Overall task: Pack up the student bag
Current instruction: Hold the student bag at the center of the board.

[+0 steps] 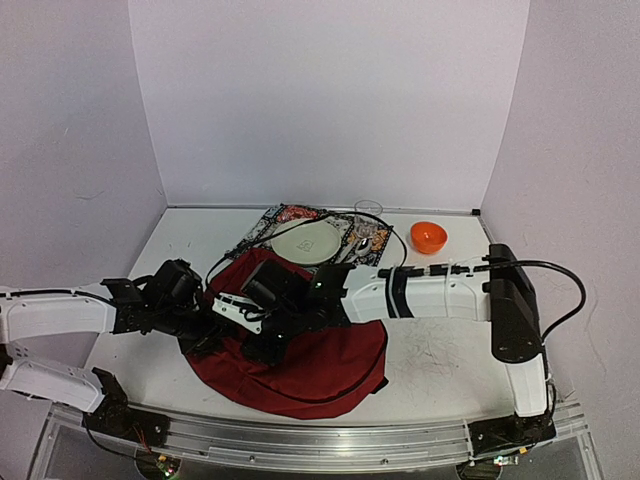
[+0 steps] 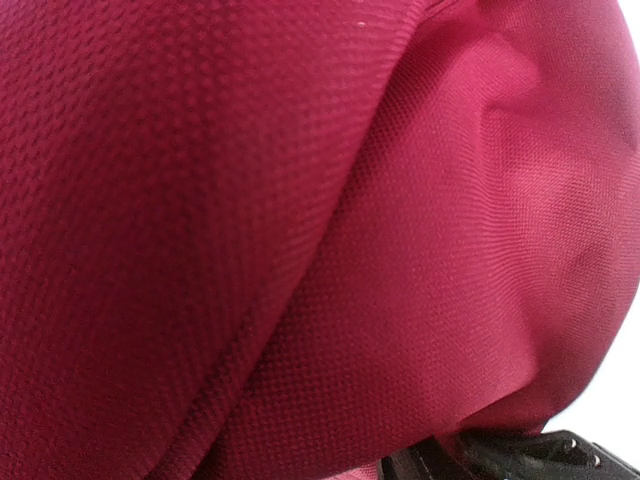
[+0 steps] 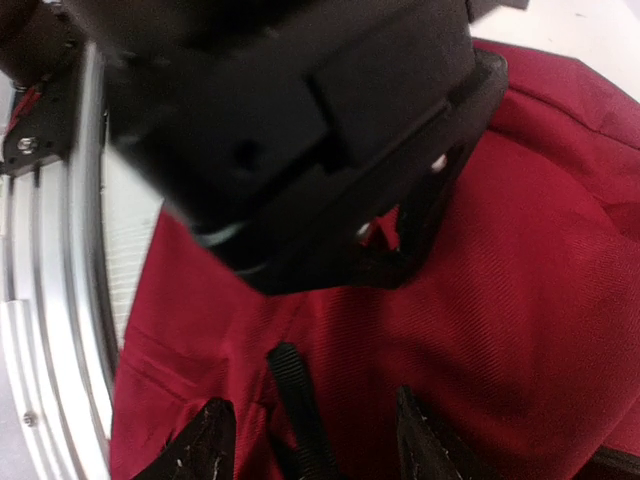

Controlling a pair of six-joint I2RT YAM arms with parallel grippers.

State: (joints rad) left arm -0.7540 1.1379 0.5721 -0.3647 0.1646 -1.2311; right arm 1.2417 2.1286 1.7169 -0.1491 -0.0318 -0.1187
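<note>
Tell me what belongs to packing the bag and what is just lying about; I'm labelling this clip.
Job in hand:
- bag

Lying about behind it, nothing holding them:
- plate
- patterned sheet under the plate
- clear cup
- orange bowl

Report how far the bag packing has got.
Done: nothing visibly packed. In hand: both arms at the student bag, left gripper close against its fabric, right gripper open over a black strap. Left: the plate, orange bowl and clear cup sit behind the bag, outside it.
</note>
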